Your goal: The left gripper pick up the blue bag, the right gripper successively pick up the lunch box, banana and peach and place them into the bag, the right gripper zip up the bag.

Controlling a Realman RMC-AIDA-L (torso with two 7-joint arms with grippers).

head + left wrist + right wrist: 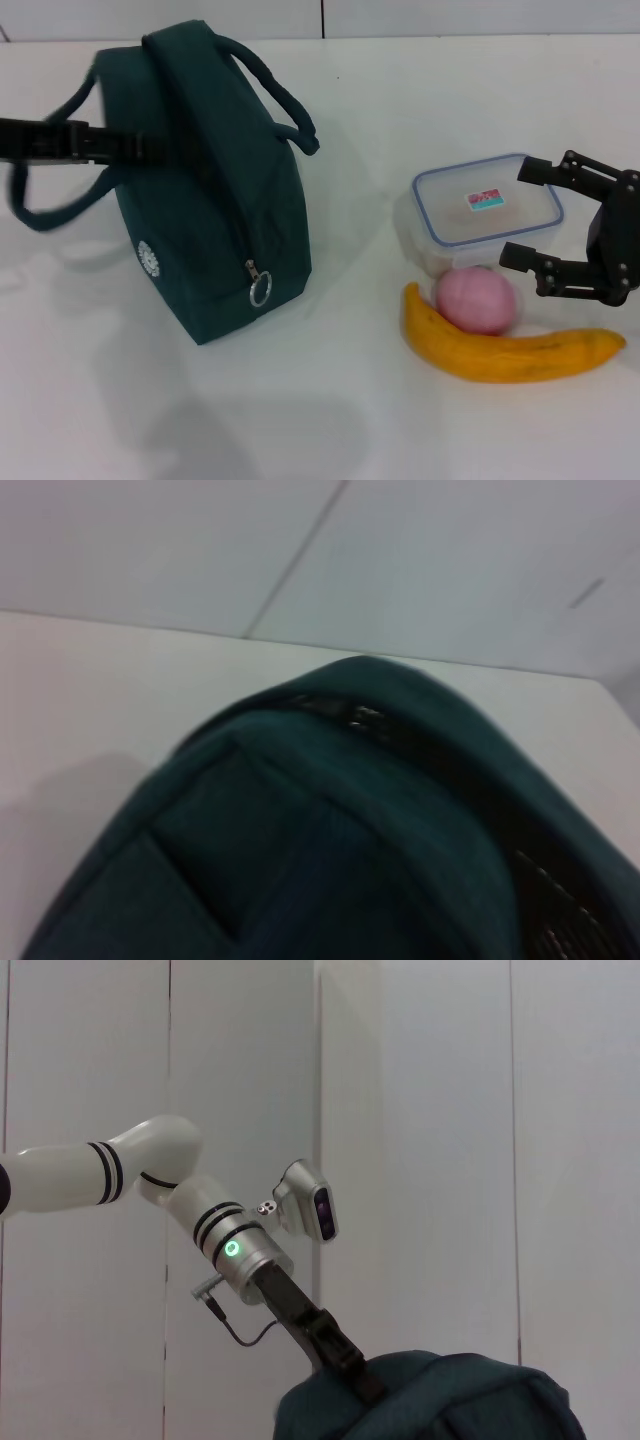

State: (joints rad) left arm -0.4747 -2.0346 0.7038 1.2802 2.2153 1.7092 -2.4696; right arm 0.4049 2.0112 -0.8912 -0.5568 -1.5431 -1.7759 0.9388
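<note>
The blue bag [215, 190] stands on the white table at the left, its zipper ring pull [260, 290] hanging at the near end. My left gripper [140, 148] reaches in from the left and presses against the bag's upper side; the bag [330, 860] fills the lower part of the left wrist view. The lunch box [487, 210] lies at the right. The peach [477, 300] rests in front of it, touching the banana [510, 350]. My right gripper [520, 213] is open, one finger on either side of the lunch box's right end.
One bag handle [40, 205] droops to the left below my left arm, the other [285, 100] arches to the right. The right wrist view shows my left arm [240, 1250] reaching down onto the bag [450, 1400] before a white wall.
</note>
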